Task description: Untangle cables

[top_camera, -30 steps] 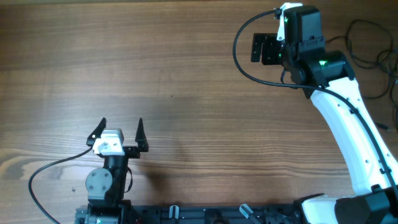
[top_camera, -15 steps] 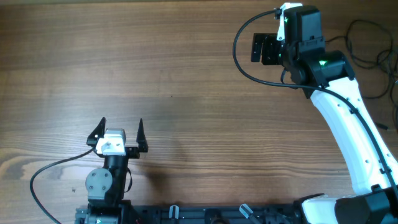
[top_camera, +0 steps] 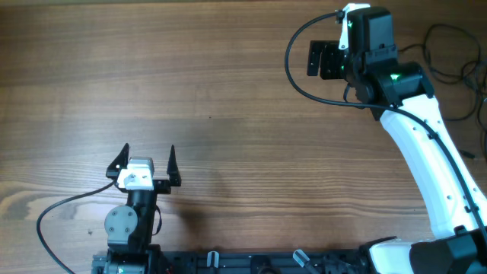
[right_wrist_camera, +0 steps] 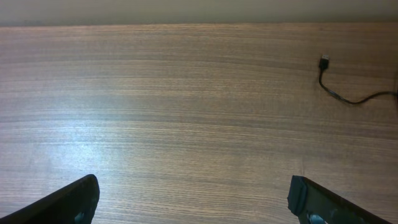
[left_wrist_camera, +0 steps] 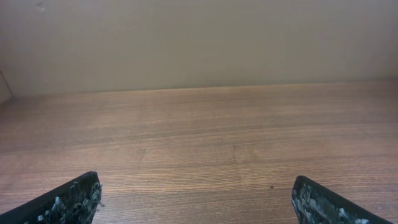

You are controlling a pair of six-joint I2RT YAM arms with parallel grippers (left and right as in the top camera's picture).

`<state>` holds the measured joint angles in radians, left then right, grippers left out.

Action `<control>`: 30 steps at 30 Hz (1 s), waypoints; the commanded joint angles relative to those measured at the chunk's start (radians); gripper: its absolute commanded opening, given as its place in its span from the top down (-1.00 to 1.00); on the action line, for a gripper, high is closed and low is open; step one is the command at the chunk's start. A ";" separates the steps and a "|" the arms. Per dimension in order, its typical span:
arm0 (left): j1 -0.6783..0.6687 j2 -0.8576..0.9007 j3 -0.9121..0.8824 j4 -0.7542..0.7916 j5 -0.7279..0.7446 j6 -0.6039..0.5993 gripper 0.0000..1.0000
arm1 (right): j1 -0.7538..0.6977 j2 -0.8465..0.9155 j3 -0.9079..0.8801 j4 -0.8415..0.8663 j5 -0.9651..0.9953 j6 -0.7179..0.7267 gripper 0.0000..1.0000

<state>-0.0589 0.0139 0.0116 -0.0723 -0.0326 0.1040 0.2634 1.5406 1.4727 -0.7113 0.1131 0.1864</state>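
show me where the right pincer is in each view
overhead: right pincer at top right, open, pointing left.
right wrist: only its fingertips, in the two bottom corners.
left wrist: not in it.
shared landmark: the wood table, seen in all three views.

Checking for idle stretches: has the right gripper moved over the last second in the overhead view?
No. The right gripper sits at the same spot relative to the dark speck on the table, jaws open.
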 commanded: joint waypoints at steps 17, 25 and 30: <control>0.008 -0.009 -0.005 0.001 -0.003 0.008 -1.00 | 0.006 -0.043 0.022 0.005 0.023 -0.002 -0.99; 0.008 -0.009 -0.005 0.001 -0.003 0.008 -1.00 | 0.005 -0.219 -0.072 0.141 0.040 -0.188 -0.99; 0.008 -0.009 -0.005 0.001 -0.003 0.008 -1.00 | 0.001 -0.405 -0.308 0.338 0.031 -0.184 -0.99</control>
<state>-0.0589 0.0135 0.0116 -0.0723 -0.0326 0.1040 0.2630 1.2457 1.3247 -0.4564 0.1390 0.0391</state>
